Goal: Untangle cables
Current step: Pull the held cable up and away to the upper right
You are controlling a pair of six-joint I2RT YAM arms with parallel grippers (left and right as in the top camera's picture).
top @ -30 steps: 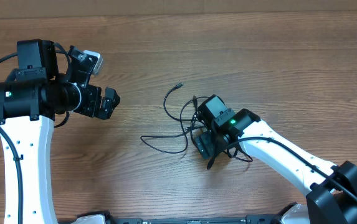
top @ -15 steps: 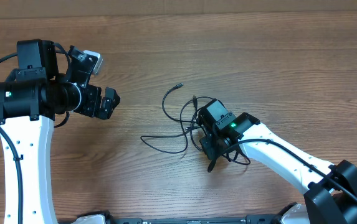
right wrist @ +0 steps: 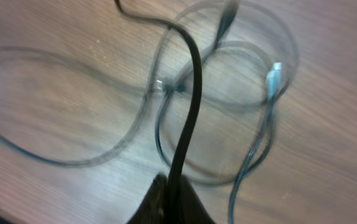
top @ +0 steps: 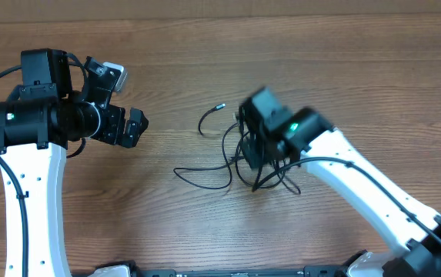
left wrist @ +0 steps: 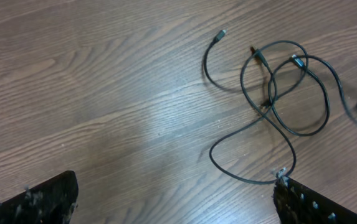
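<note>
The cables [top: 224, 158] are thin black cords in loose overlapping loops at the middle of the wooden table, with one plug tip [top: 220, 106] pointing to the far side. In the left wrist view the cables [left wrist: 271, 93] lie ahead and to the right. My right gripper [top: 252, 156] is over the right part of the tangle and blurred by motion. In the right wrist view my right gripper [right wrist: 177, 199] is shut on one black cable [right wrist: 194, 81], which rises above the blurred loops on the table. My left gripper [top: 131, 127] hangs wide open at the left, well away from the cords, and in its own view this gripper [left wrist: 178, 211] holds nothing.
The wooden table [top: 320, 61] fills the view. The white arm of the right robot [top: 359, 192] slants in from the bottom right. The left arm [top: 28, 177] stands along the left edge.
My right gripper has shut on one cable and moved up and toward the far side with it. The loops near it have shifted slightly. The left arm has not moved.
</note>
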